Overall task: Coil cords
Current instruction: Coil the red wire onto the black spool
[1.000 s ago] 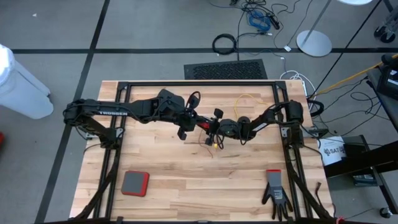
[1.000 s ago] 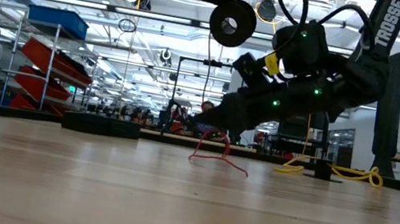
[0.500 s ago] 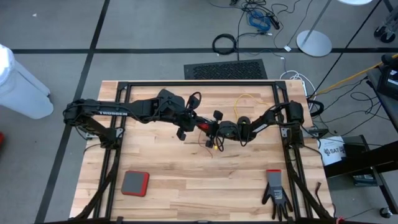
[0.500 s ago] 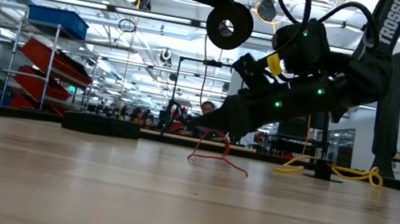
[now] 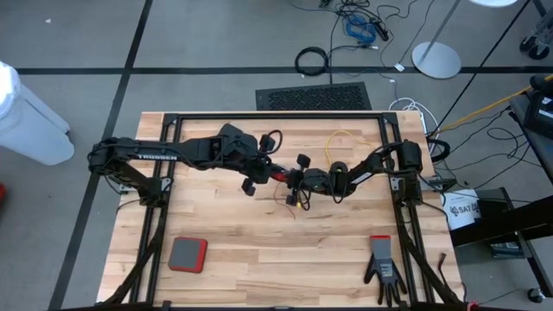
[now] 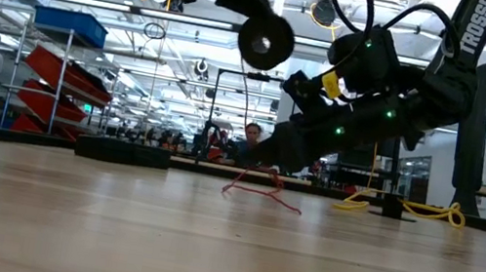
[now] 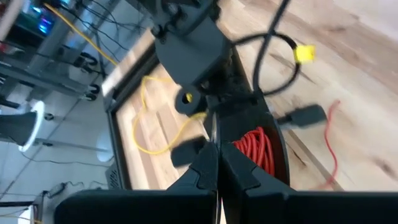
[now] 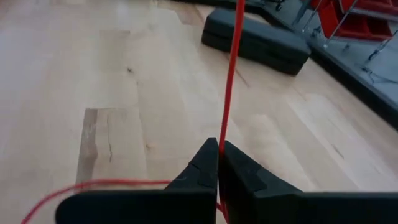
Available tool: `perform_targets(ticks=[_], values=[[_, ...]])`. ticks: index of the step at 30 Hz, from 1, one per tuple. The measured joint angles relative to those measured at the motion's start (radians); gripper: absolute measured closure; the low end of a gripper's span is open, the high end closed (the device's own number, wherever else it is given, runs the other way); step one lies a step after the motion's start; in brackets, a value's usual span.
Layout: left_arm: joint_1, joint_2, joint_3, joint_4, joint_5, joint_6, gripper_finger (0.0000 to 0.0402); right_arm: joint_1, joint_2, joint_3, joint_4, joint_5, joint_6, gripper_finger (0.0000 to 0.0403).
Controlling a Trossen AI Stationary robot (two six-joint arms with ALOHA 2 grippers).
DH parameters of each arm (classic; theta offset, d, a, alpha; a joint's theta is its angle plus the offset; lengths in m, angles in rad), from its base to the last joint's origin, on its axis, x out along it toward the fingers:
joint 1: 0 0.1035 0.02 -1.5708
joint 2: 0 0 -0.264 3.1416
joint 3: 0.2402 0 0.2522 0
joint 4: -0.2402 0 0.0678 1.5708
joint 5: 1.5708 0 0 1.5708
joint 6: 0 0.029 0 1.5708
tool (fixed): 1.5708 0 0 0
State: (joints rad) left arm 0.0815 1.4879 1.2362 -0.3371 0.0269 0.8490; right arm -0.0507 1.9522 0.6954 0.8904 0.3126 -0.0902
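Wooden table [image 5: 259, 233], workshop shelving [image 6: 54, 85] behind, right gripper [image 8: 219, 163] clamped on red cord [image 8: 231, 74], left gripper [image 7: 217, 163] closed

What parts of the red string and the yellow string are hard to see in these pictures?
- High view: the red cord is too thin to follow, and the right gripper covers part of it.
- Right wrist view: the red cord runs off the picture's top edge.
- Left wrist view: the reel is partly hidden behind the left gripper.
- Low view: the yellow cord is partly behind the right arm.
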Motion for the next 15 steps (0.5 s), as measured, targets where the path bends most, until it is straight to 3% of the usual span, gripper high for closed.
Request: perform_targets(ticks=[9, 15], values=[[0.075, 0.000, 0.000, -0.194, 0.001, -0.003, 0.0401, 0.032, -0.045, -0.001, -0.072, 0.001, 0.063, 0.0403], [0.118, 0.001, -0.001, -0.213, 0.035, -0.006, 0.0401, 0.058, -0.141, -0.001, -0.127, 0.002, 0.083, 0.0403]])
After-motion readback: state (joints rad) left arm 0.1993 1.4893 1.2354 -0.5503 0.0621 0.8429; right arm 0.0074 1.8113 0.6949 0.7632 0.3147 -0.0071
